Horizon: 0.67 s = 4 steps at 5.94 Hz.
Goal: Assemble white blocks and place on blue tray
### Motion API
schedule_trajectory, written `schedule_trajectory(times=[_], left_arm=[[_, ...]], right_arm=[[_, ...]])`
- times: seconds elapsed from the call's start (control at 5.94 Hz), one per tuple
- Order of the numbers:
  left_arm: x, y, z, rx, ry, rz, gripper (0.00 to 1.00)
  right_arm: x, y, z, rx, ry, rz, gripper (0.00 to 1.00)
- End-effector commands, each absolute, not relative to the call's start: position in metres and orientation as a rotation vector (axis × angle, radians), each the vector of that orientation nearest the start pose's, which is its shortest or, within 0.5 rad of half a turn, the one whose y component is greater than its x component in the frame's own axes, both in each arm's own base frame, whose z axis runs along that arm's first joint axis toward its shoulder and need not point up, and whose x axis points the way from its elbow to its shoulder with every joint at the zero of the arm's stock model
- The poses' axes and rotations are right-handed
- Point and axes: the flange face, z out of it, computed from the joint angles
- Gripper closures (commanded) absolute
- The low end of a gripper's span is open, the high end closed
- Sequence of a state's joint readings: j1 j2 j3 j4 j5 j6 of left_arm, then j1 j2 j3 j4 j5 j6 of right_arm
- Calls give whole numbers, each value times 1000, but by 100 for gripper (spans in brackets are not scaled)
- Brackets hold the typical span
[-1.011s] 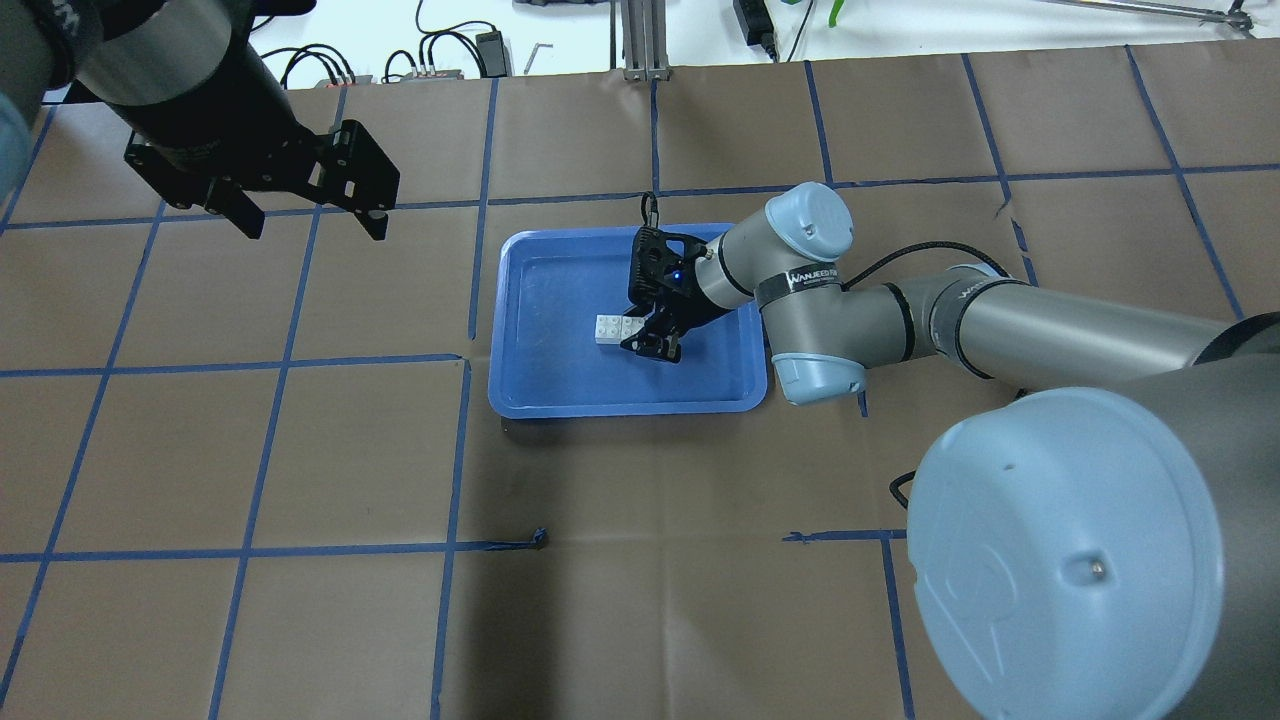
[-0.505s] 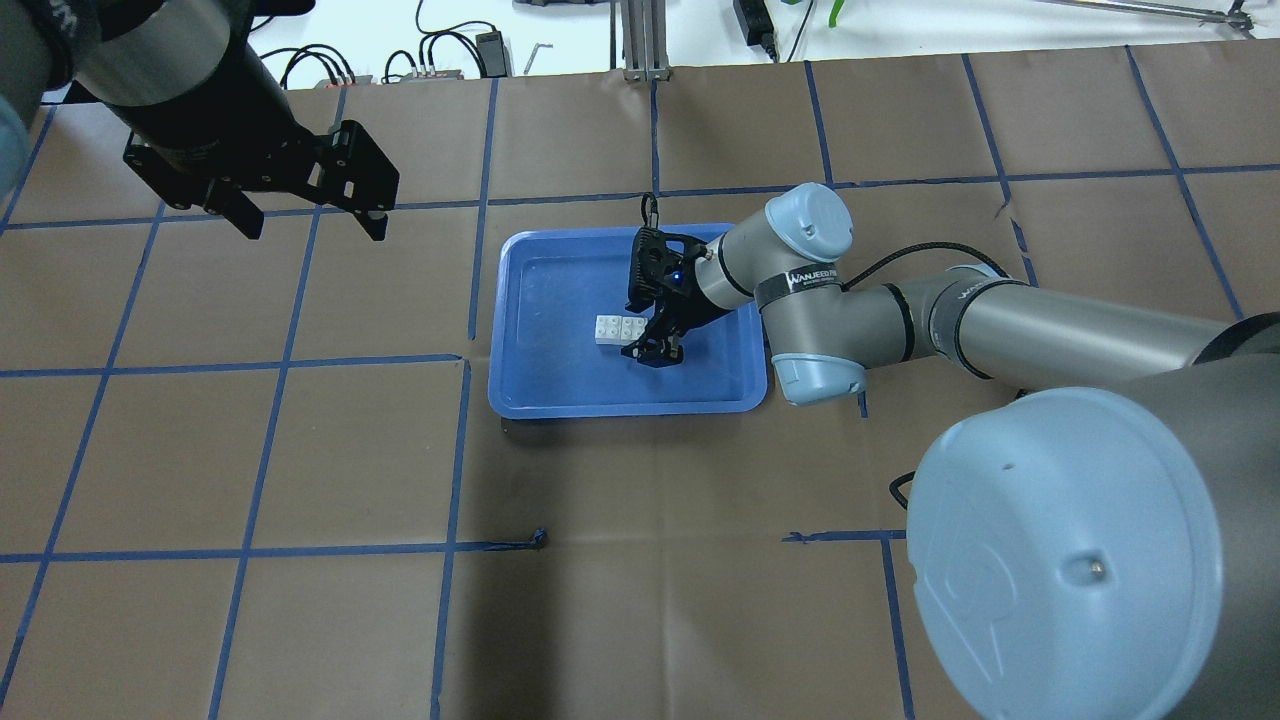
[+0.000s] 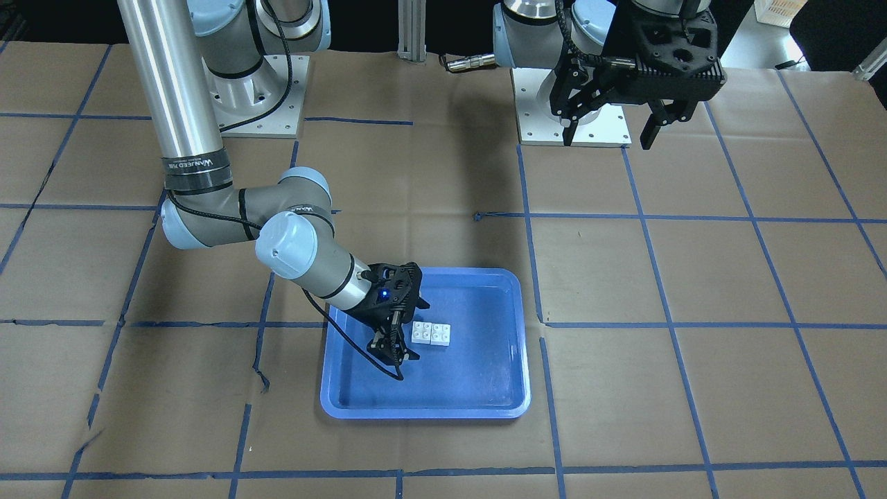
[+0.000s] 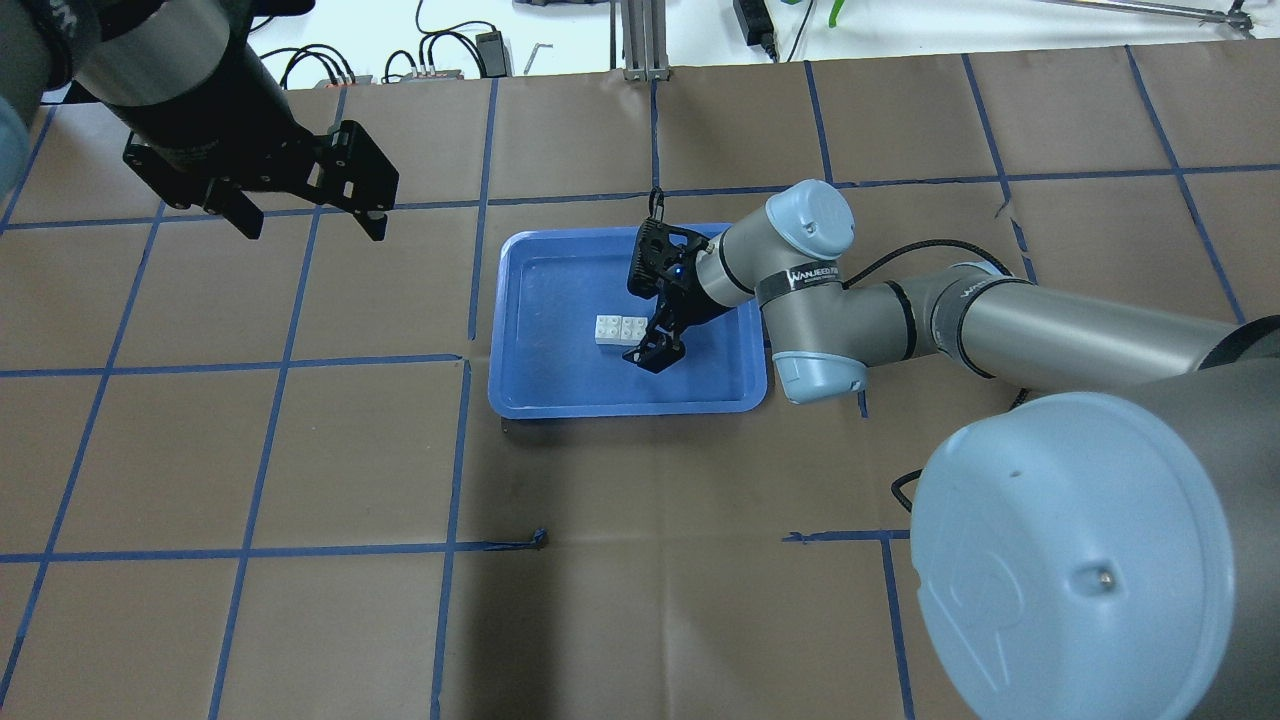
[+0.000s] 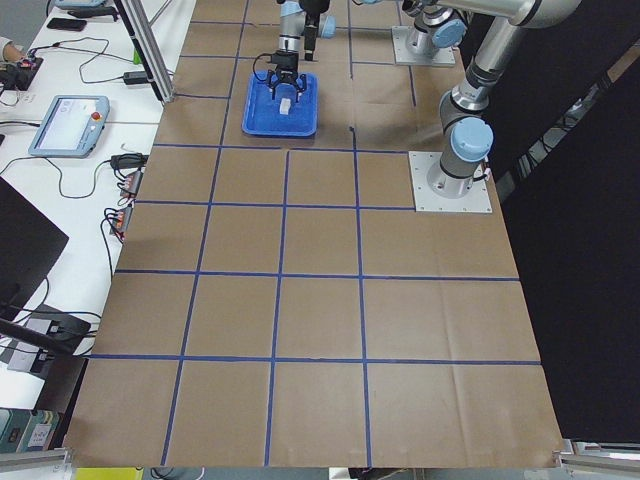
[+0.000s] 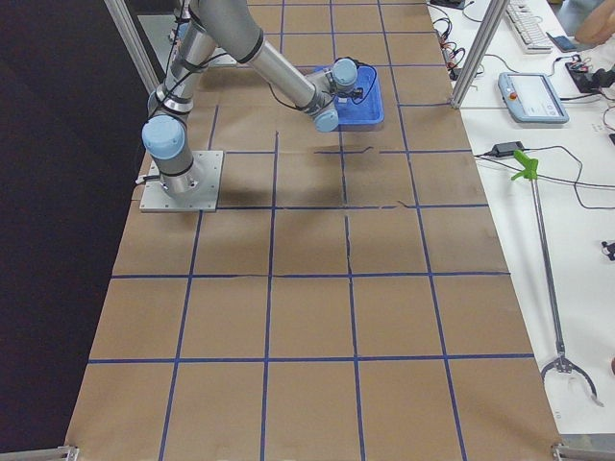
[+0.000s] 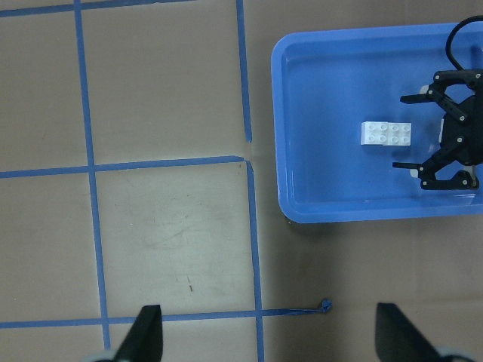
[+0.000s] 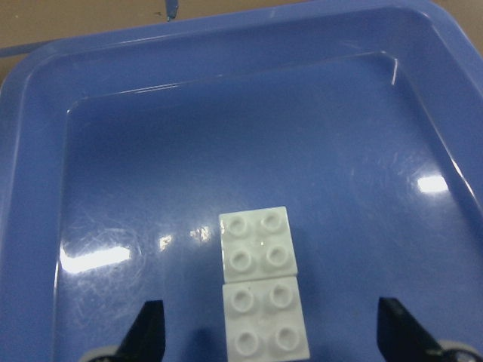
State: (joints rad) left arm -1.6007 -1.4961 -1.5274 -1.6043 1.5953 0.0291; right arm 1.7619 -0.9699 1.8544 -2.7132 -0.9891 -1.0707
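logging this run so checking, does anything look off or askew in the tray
The white blocks lie side by side in the tray, studs up, slightly out of line, not stacked. The right gripper is open, not touching them. The table tape is broken near the tray.

right gripper [image 4: 648, 325], jaws spread, crowds one end of white blocks [image 4: 620, 329] | blue tray [image 4: 600, 408] rim all round | other sides open

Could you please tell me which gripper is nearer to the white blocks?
Right. The right gripper sits open over the tray, right beside the blocks; the left gripper hangs far off, outside the tray.
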Motion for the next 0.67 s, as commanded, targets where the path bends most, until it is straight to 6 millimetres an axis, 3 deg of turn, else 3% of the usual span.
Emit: schedule_trajectory(times=[0.0,0.17,0.51], left_arm=[[-144,-462,541,89,3113,-129,1],[-145,-462,541,92,3113,-129,1],[-144,-461,542,89,3113,-134,1]], right_arm=[[288,-564,177,-1492,2301,-595,0],[281,-556,197,-1426,2356,-468,0],[242,-558,237,-1263,2507,-330,0]])
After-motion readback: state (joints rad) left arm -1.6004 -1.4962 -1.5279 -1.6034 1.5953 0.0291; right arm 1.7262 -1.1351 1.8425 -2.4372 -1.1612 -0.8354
